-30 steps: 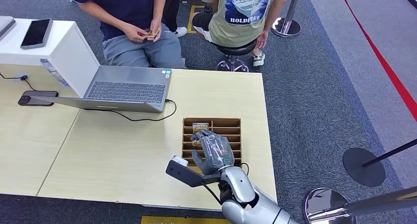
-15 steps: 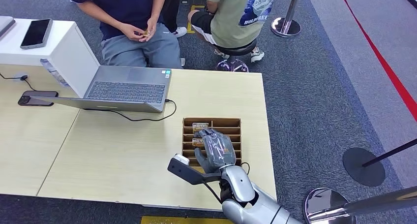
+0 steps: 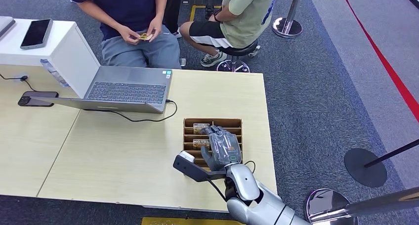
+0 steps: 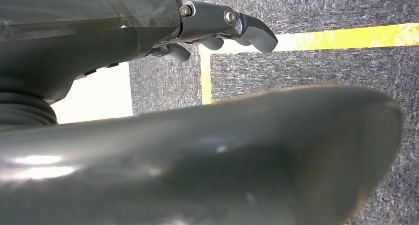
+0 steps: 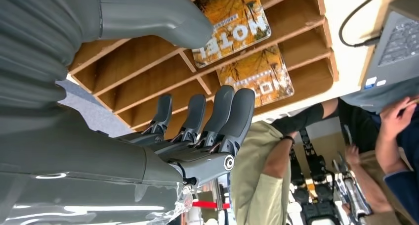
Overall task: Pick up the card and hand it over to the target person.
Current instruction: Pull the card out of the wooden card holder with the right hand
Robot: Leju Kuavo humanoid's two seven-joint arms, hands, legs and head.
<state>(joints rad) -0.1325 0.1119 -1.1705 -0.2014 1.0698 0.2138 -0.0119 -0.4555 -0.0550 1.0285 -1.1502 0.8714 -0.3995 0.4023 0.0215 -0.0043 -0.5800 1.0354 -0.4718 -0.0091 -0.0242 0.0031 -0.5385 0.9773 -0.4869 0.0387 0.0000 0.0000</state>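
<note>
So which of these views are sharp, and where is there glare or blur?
Head view: even light, sharp on the wooden card box. Right wrist view: cards sharp, table edge overexposed white. Left wrist view: dark body part close up, blurred, with faint highlights.

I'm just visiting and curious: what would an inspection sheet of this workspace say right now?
Surface: pale wood table.
Job's things: two cards lying in a slotted wooden tray; none picked up yet.
Clutter: open laptop, phone on the table, another phone on a white box.
Hands: right hand over the tray, fingers apart, holding nothing; left hand hangs above carpet.
Cables: black cable from the laptop.
Surroundings: two seated people, grey carpet, stanchions.
</note>
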